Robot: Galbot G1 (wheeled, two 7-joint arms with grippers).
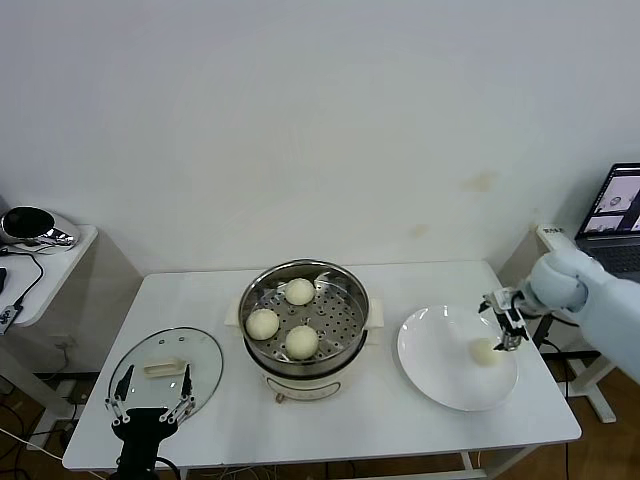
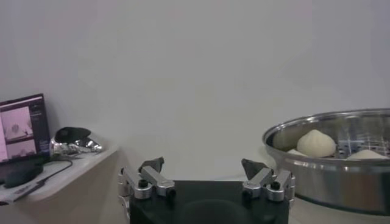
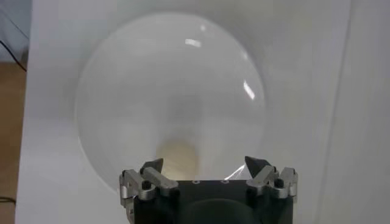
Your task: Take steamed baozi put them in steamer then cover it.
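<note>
A: What sits by the right gripper (image 1: 507, 325)?

B: One smooth, round cream bun (image 1: 484, 351), lying on a glossy white plate (image 1: 440, 375). The gripper hangs just over it with its fingers spread apart, nothing between them. In the right wrist view the bun (image 3: 177, 157) is a pale dome just ahead of the gripper (image 3: 207, 167).

A: And the other buns?

B: Three more (image 1: 284, 319) rest on the perforated steel tray inside the steamer (image 1: 304, 312), a shiny round pot on a cream base, well to the left of that gripper.

A: The left gripper (image 1: 152, 392)?

B: Raised well above the table's near edge, fingers apart and empty. Just ahead of it lies the lid (image 1: 167, 366), clear glass with a metal rim and a cream rectangular handle. The left wrist view shows the steamer (image 2: 329, 159) beside it.
</note>
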